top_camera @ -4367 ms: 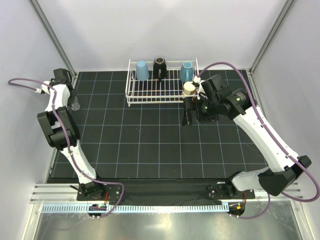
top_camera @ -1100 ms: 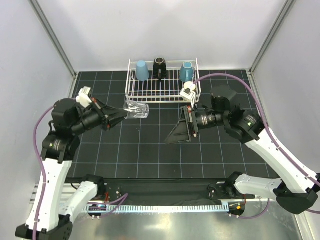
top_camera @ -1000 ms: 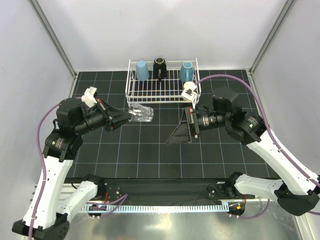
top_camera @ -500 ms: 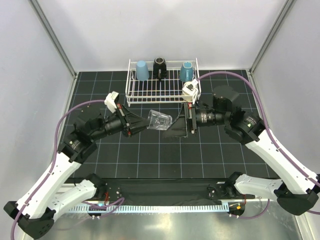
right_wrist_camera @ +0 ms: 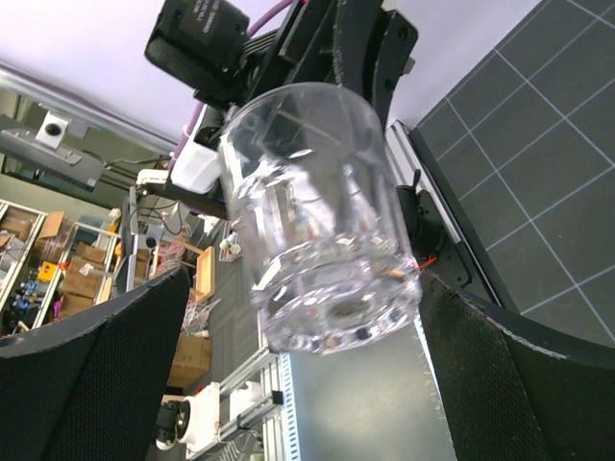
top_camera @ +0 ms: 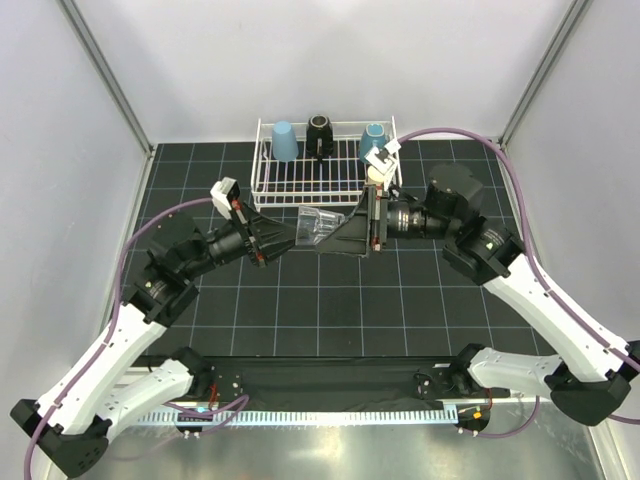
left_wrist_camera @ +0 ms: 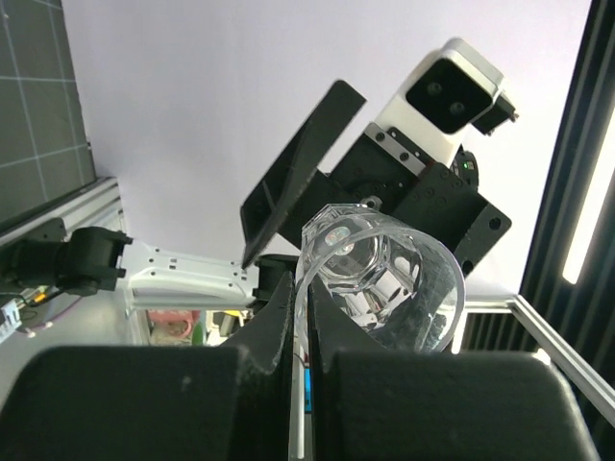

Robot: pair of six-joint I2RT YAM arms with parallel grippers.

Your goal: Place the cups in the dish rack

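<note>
- Top external view: left end effector (top_camera: pixel 293 236) pinched shut on the tiny clear glass (top_camera: pixel 318 226), in the air above the bench (top_camera: pixel 300 310), just in front of the dish rack (top_camera: pixel 300 180).
- Glass on its side, mouth toward the left arm, base toward the right arm. Not in the rack, not touching the bench.
- Right end effector (top_camera: pixel 337 232) spread wide, facing the left one head-on over the middle of the bench, one finger on each side of the glass.
- Left wrist view: wall of the glass (left_wrist_camera: pixel 380 279) nipped at the rim between the two fingers (left_wrist_camera: pixel 274 322), one inside the mouth and one outside.
- Same view: one black finger of the right end effector up and to the left of the glass; right wrist camera (left_wrist_camera: pixel 452 86) beyond it, looking back.
- Right wrist view: thick base of the glass (right_wrist_camera: pixel 317 221) toward the lens, set between the spread fingers (right_wrist_camera: pixel 86 375). Contact with either pad: cannot tell.
- Same view: dark body of the left end effector behind the glass, at its mouth end.
- Rack at the far edge of the bench, with three cups along its far side: light blue tumbler (top_camera: pixel 284 141) at left, black cup (top_camera: pixel 319 133) in the middle, teal handled mug (top_camera: pixel 373 142) at right.
- Near right corner of the rack hidden behind the right wrist.
</note>
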